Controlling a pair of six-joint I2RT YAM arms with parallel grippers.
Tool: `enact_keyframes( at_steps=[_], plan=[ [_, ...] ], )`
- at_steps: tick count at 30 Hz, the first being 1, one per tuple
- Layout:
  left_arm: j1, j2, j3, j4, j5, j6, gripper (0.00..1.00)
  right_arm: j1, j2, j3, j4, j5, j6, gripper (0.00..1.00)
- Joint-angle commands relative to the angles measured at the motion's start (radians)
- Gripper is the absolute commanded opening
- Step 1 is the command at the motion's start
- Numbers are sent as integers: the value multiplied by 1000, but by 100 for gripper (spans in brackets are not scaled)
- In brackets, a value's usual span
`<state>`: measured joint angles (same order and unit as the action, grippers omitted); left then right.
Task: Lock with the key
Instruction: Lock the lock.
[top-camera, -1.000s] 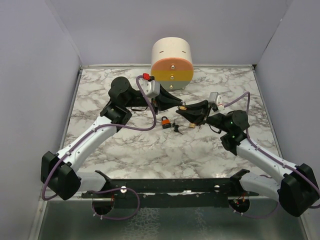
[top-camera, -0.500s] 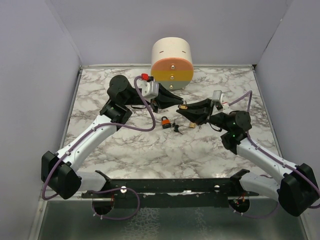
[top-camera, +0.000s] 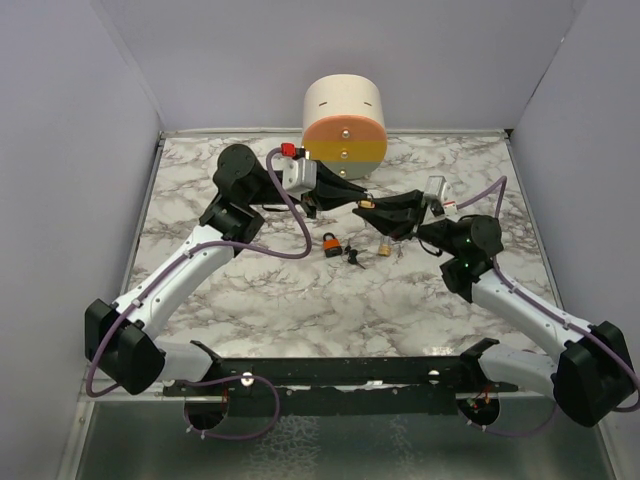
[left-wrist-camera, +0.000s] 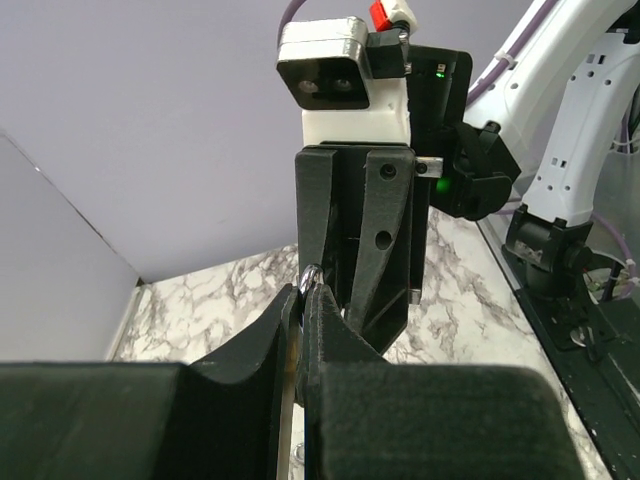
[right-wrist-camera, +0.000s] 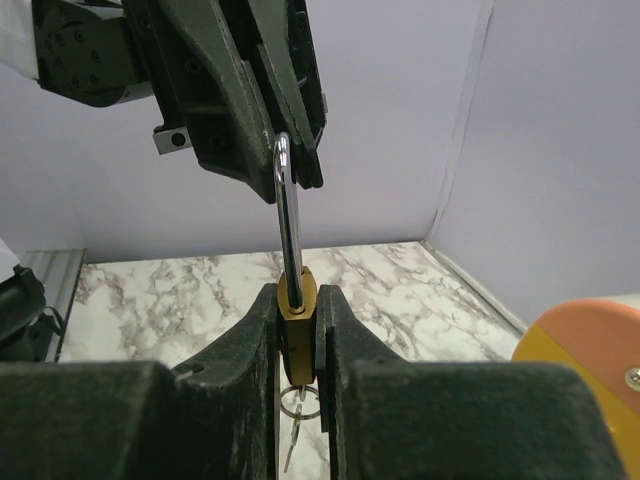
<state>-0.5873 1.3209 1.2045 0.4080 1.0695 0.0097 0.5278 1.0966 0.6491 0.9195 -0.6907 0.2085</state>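
Left gripper (left-wrist-camera: 303, 290) pinches the shackle (right-wrist-camera: 284, 200), right gripper (right-wrist-camera: 298, 310) clamps the brass padlock (right-wrist-camera: 297, 290) — the key (top-camera: 352, 253) looks light, stiff, slippery; grasp its metal head.

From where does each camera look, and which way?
Top external: high behind the bases, looking down on the marble table; both arms whole.
Left wrist: behind the left gripper, seen at the bottom, facing the right gripper.
Right wrist: behind the right gripper, likewise, facing the left one.
Shared: both wrist views show the shackle of the padlock.
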Motion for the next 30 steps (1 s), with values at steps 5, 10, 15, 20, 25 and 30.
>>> enact_keyframes(
  at_steps=[5, 10, 15, 20, 25, 30],
  plan=[
    [7, 84, -37, -271, 41, 13, 0, -5, -25, 173, 366, 182, -86, 1],
    [2, 95, -19, -343, 4, 63, 0, -5, -31, 183, 371, 190, -102, 1],
    [3, 119, -7, -362, -8, 73, 0, -5, -52, 187, 347, 191, -111, 1],
    [3, 93, -21, -288, -24, 39, 0, -5, -71, 128, 320, 189, -95, 1],
    [3, 66, -44, -238, -108, 13, 0, -5, -80, 58, 243, 193, -74, 1],
    [3, 30, -96, -94, -198, -56, 0, -5, -44, 53, 54, 167, -63, 7]
  ],
)
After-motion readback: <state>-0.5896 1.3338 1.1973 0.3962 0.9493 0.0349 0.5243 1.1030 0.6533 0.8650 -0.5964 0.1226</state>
